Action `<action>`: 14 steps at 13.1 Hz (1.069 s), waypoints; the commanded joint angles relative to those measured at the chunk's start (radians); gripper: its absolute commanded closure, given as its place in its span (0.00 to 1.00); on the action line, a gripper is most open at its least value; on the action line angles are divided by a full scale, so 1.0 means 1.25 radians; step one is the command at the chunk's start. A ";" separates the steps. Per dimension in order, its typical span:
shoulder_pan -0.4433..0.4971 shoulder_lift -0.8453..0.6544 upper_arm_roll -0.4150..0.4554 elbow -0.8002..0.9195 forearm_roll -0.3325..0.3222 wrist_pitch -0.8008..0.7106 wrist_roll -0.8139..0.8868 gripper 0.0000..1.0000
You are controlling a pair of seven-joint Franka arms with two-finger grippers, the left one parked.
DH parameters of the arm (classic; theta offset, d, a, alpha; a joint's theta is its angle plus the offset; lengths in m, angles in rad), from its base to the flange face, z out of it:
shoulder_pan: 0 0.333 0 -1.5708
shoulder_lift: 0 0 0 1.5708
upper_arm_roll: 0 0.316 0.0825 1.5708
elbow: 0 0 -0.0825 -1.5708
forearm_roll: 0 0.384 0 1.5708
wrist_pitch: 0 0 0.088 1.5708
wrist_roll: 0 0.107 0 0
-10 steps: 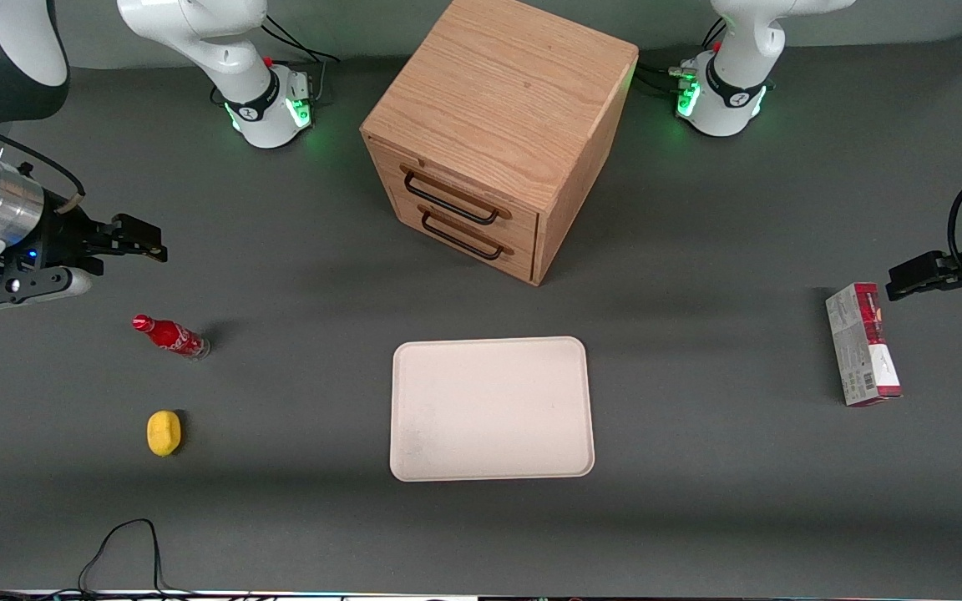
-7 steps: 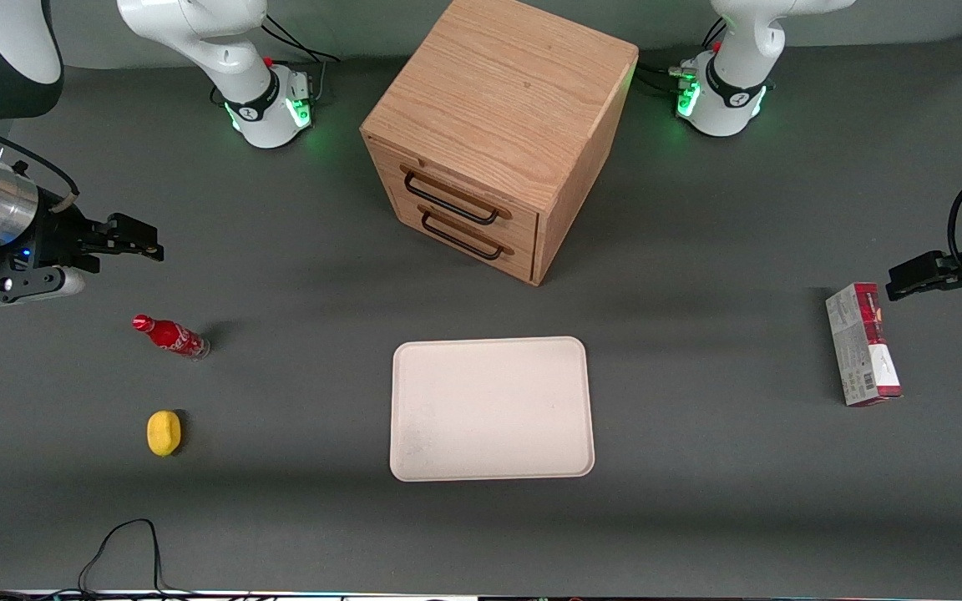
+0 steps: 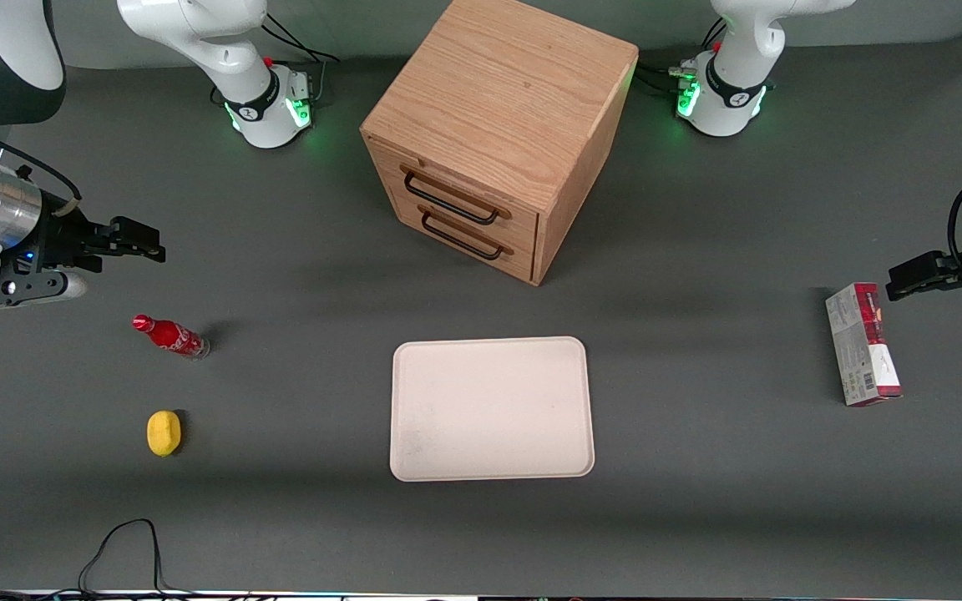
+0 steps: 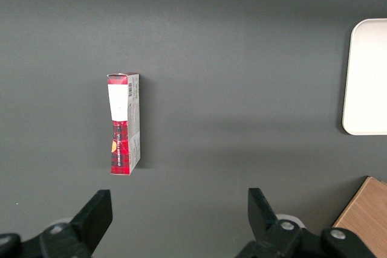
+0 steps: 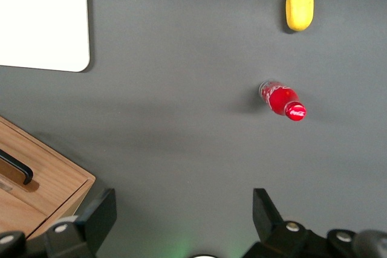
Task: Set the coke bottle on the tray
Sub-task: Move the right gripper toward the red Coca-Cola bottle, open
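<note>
The coke bottle (image 3: pixel 170 335), small and red with a red cap, lies on its side on the grey table toward the working arm's end; the right wrist view shows the bottle (image 5: pixel 282 99) from above. The cream-white tray (image 3: pixel 491 407) lies bare at mid-table, and a corner of the tray (image 5: pixel 42 22) shows in the right wrist view. My gripper (image 3: pixel 149 243) hangs above the table, farther from the front camera than the bottle and apart from it. In the wrist view the gripper (image 5: pixel 183 209) is open with only bare table between its fingers.
A yellow lemon (image 3: pixel 164 433) lies nearer the front camera than the bottle. A wooden drawer cabinet (image 3: pixel 498 133) stands farther back than the tray. A red-and-grey carton (image 3: pixel 863 344) lies toward the parked arm's end. A black cable (image 3: pixel 122 542) loops at the table's front edge.
My gripper has stayed in place. The bottle, lemon and tray have not moved.
</note>
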 commanded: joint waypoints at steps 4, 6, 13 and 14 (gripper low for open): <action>0.009 0.010 -0.009 0.022 -0.022 -0.024 0.020 0.00; 0.009 0.010 -0.009 0.022 -0.061 -0.025 0.018 0.00; 0.001 0.009 -0.139 0.030 -0.071 -0.027 -0.137 0.00; 0.001 0.007 -0.139 0.029 -0.071 -0.027 -0.137 0.00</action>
